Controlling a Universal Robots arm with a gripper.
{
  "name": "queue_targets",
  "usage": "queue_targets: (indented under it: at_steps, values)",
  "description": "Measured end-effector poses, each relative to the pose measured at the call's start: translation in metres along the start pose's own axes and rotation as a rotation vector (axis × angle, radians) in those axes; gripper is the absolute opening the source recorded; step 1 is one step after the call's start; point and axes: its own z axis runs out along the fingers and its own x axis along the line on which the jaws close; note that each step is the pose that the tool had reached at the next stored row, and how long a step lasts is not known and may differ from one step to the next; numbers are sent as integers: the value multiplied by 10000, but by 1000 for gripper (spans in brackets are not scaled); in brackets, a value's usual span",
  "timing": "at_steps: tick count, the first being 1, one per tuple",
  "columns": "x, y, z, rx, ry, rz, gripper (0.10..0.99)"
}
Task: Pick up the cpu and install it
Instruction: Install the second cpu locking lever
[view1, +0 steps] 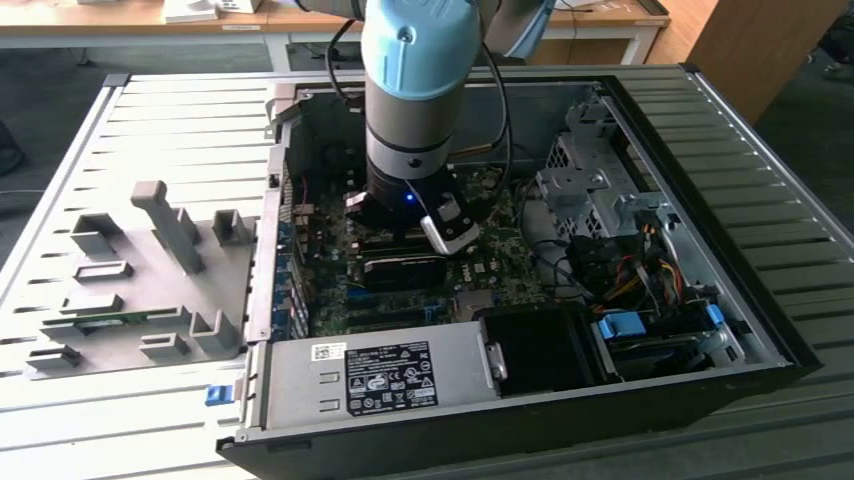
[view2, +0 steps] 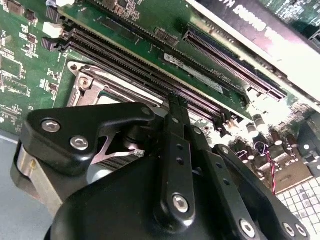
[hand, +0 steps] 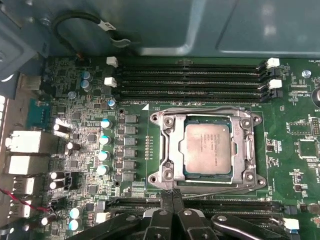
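You see the open computer case (view1: 747, 260) lying on the slatted table (view1: 160, 130), with the grey fixture block tray (view1: 134, 290) just beside it on the exterior view's left, and the arm reaching down into the case over the green motherboard (hand: 210, 65). In the first wrist view, the cpu (hand: 207, 149) sits flat inside the metal socket frame (hand: 170, 150), silver top up, between the memory slots (hand: 190, 82). Your gripper (hand: 172, 194) hovers just beside the socket with its fingertips pressed together, grasping nothing.
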Motion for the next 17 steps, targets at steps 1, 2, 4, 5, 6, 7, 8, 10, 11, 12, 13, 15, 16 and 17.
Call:
queue_targets:
  at_steps: [1,2,4,5,6,7,8,10,11,12,13,15,16,17]
  values:
    - [1,-4,6,-13,-4,-1,106]
    - [9,-15,7,-18,-15,-3,106]
    - [32,-39,5,-23,-32,-9,106]
    - [38,-51,3,-23,-39,-10,106]
    - [43,-60,1,-23,-45,-11,106]
    - [46,-68,1,-27,-50,-12,106]
    - [50,-76,0,-32,-55,-12,106]
    - [57,-83,0,-79,-71,-17,106]
    - [59,-84,1,-135,-80,-23,106]
    - [62,-85,0,-212,-87,-25,106]
    - [64,-86,1,-270,-95,-28,106]
    - [65,-88,10,-330,-111,-32,106]
    - [66,-89,16,-348,-119,-34,106]
    - [65,-91,23,-361,-127,-38,106]
